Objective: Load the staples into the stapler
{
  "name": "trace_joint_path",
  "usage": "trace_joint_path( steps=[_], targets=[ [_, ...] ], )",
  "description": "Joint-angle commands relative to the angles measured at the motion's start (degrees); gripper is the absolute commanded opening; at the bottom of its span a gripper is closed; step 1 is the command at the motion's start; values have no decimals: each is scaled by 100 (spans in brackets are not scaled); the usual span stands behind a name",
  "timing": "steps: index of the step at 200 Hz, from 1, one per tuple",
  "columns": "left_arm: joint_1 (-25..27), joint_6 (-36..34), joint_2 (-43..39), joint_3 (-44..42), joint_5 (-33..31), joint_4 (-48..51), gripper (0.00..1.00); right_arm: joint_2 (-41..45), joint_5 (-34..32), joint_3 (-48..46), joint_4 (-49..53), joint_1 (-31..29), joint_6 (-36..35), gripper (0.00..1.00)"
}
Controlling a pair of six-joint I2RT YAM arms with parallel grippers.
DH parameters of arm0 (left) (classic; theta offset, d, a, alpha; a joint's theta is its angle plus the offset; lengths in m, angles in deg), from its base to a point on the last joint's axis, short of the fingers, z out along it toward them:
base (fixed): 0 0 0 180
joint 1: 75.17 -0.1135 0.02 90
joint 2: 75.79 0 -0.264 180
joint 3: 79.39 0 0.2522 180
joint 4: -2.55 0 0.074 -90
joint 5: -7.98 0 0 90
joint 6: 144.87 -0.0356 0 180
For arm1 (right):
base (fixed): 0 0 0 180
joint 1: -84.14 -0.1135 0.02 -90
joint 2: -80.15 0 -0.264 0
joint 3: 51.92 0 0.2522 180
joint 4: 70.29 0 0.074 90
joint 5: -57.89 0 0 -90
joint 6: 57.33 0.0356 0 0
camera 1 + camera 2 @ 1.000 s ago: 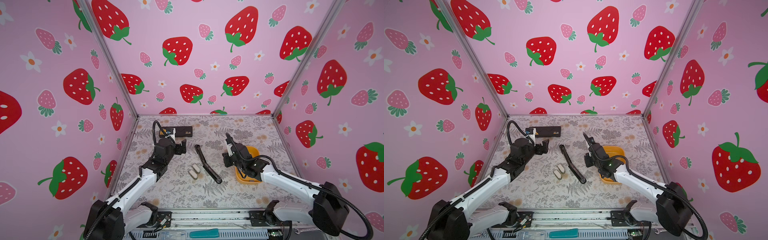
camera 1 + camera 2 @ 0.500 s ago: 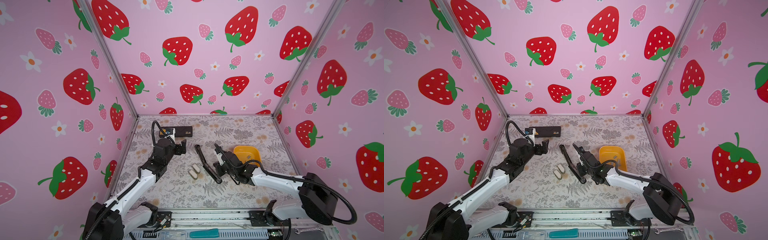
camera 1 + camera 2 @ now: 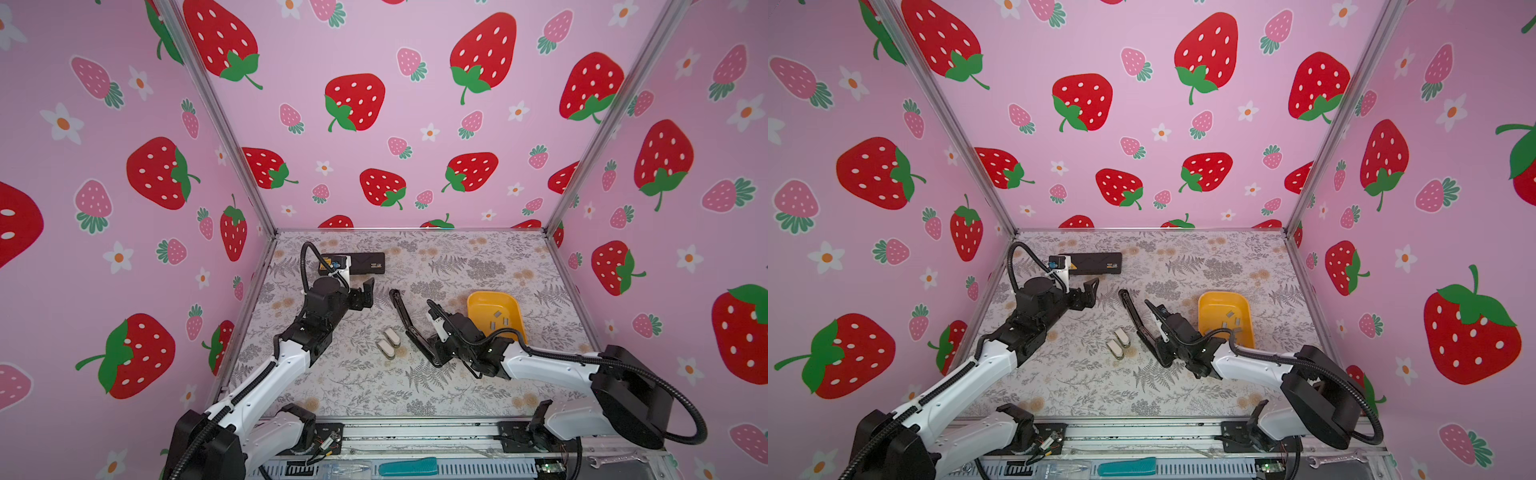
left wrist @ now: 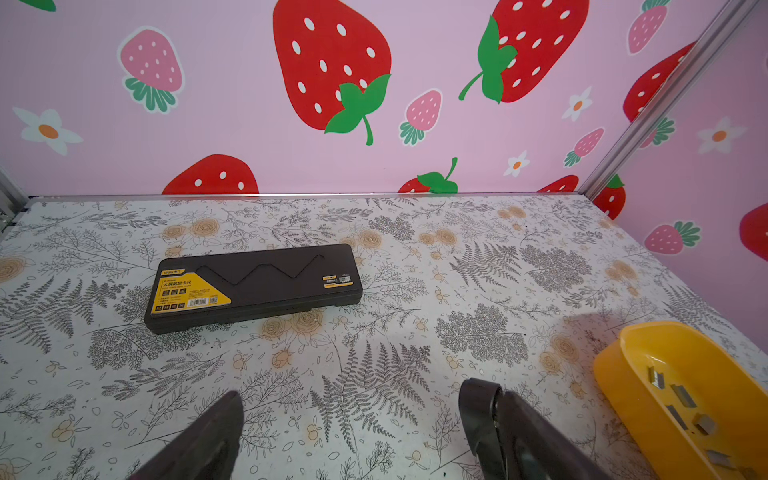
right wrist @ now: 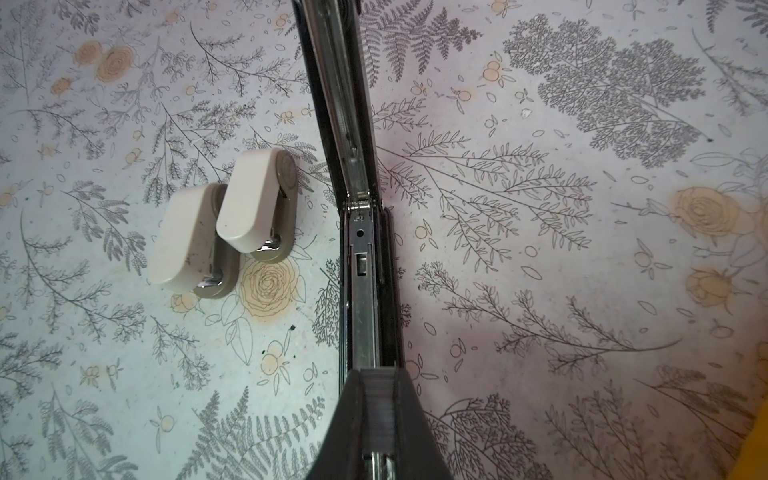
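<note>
Left gripper [image 3: 366, 293] hangs over the floral mat, fingers [image 4: 208, 432] spread wide with nothing between them, only bare mat below. Over to the right gripper [image 5: 376, 376]: fingers pressed together into one dark wedge, tip poised right over the near end of the stapler [image 5: 360, 270]. Touching it or just above? Cannot tell. There's a glint of metal deep between those fingers, too hidden to name.

The stapler [image 3: 409, 324] lies folded fully open, a long black bar with a shiny steel channel facing up and a hinge at its middle.

And the staples [image 4: 681, 395]? In the tray [image 4: 611, 365], a glossy yellow plastic dish with rounded corners, just to the right of the stapler in both top views [image 3: 1229, 322]. Short flat grey strips, scattered loose across its floor.

Left of the stapler, two mini staplers [image 5: 224, 224] sit side by side and touching, with smooth cream tops on grey bases. Toward the back, a flat black case [image 4: 253, 286] with a yellow label and a zigzag groove in its closed lid.
</note>
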Motion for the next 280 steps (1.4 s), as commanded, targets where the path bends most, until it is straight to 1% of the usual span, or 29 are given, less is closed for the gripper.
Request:
trace_joint_path(
  steps=[1, 57, 89, 149, 280],
  targets=[
    [-24, -64, -87, 32, 42, -121, 97, -32, 132, -124, -282, -31, -260, 9],
    [-23, -57, -114, 18, 50, -94, 97, 106, 397, -302, -511, -31, -363, 9],
    [-20, -66, -72, 30, 52, -111, 97, 129, 376, -284, -512, -31, -434, 9],
    [-17, -85, -59, 32, 43, -122, 97, -116, 261, -240, -493, -31, -495, 9],
    [-16, -70, -34, 20, 69, -120, 97, -190, 318, -256, -408, -31, -452, 9]
  ],
)
